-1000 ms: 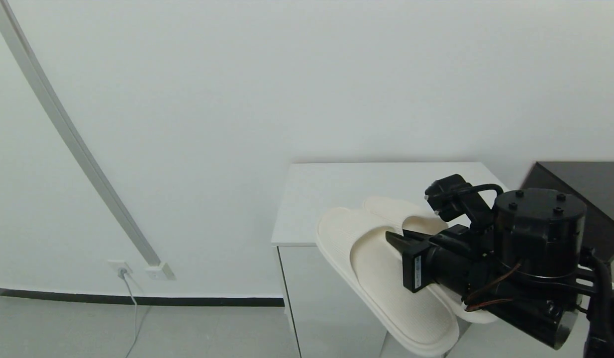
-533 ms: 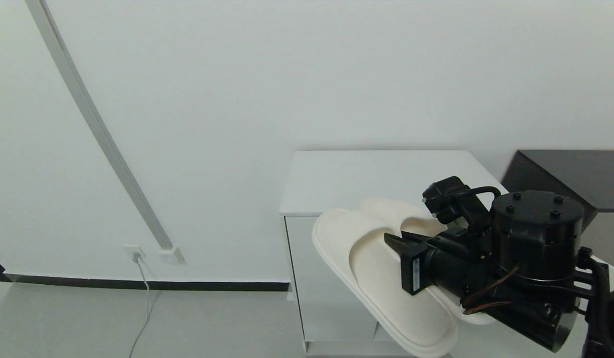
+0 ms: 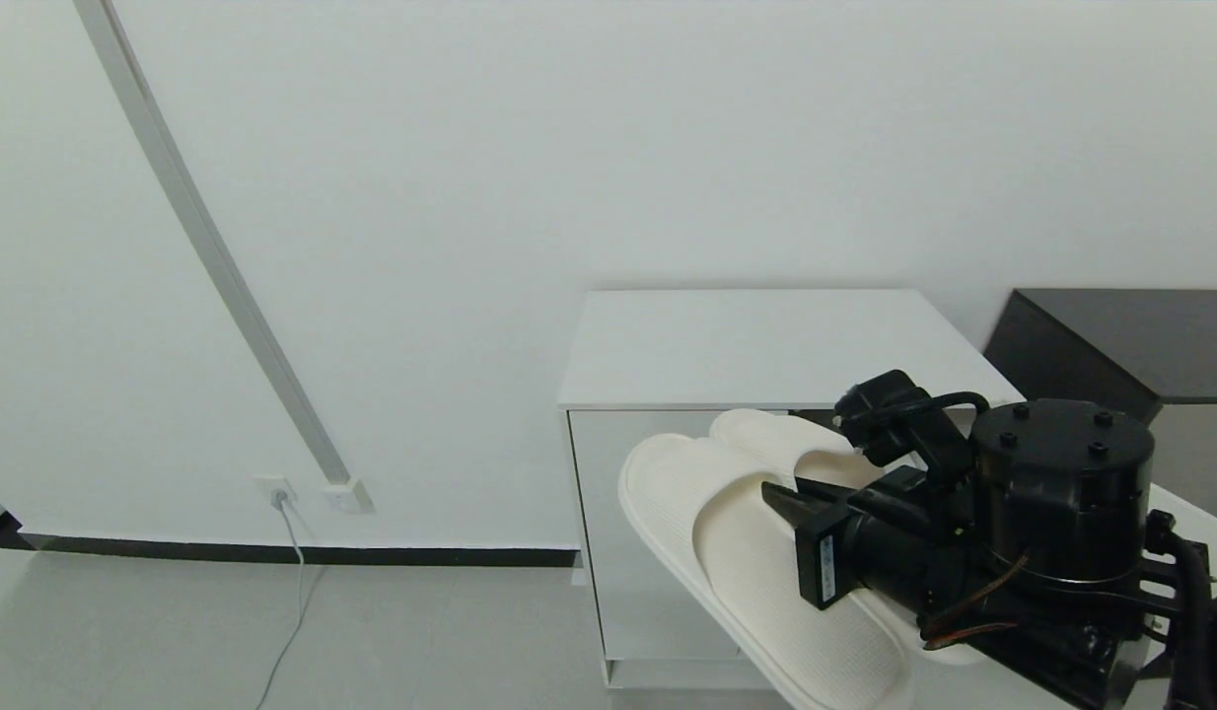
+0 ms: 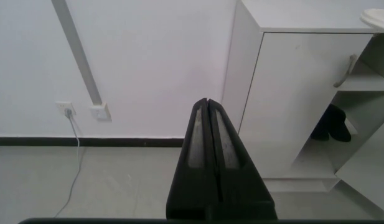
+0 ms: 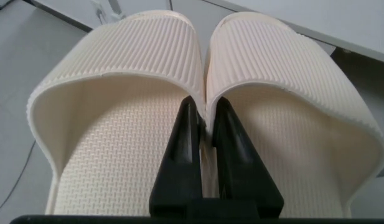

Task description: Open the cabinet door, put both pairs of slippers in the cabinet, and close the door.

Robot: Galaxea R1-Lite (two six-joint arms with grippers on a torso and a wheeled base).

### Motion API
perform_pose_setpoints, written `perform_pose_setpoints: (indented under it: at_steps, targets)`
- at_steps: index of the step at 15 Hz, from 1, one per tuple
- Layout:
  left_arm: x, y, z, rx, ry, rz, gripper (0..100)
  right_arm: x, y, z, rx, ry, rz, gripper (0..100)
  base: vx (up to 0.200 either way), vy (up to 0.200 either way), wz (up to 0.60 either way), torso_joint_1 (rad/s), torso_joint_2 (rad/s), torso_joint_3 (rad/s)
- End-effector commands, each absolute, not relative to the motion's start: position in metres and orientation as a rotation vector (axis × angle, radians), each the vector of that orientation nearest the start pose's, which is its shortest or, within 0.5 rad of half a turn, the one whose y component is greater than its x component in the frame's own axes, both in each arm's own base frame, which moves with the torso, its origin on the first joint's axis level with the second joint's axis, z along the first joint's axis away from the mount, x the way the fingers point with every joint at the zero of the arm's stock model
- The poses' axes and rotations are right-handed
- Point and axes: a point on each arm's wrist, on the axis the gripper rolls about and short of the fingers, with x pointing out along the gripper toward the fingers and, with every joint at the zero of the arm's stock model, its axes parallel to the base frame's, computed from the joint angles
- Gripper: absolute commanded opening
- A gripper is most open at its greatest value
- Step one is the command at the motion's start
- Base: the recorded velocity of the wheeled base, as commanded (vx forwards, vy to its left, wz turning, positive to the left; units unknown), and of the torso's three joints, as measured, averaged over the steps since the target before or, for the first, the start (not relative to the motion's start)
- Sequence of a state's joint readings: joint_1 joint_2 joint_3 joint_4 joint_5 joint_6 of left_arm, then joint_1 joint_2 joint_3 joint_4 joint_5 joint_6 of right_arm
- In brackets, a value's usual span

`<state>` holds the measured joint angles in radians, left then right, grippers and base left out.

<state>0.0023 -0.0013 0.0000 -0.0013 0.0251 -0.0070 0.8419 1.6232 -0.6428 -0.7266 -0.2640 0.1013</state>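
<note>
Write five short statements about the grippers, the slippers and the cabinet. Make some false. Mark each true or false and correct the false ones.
1. The right gripper has its jaws pinched on the inner edges of two cream slippers. True.
2. The left gripper carries a slipper. False: its jaws are shut with nothing between them.
3. The slippers lie on top of the cabinet. False: they are held in the air in front of it.
4. Dark shoes stand on a shelf inside the cabinet. True.
5. A cable runs down from a wall socket to the floor. True.
</note>
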Motion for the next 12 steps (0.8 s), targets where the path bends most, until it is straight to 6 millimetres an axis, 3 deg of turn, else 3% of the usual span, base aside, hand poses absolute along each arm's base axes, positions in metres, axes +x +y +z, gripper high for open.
perform_pose_setpoints:
  at_steps: [1, 9, 12]
  targets:
    - [-0.0228, 0.0005, 0.0756, -0.008, -0.002, 0.029, 0, 0.1871, 0.2008, 0.1698, -0.038, 0.251, 0.562, 0, 0.000, 0.000, 0.00, 0.000, 0.00, 0.000]
    - [-0.0228, 0.0005, 0.0756, -0.008, -0.002, 0.029, 0, 0.1873, 0.2010, 0.1694, -0.039, 0.253, 0.562, 0, 0.000, 0.000, 0.00, 0.000, 0.00, 0.000]
    - [-0.0228, 0.0005, 0.0756, -0.006, -0.002, 0.028, 0, 0.1875, 0.2013, 0.1691, -0.039, 0.253, 0.562, 0, 0.000, -0.200, 0.00, 0.004, 0.00, 0.002]
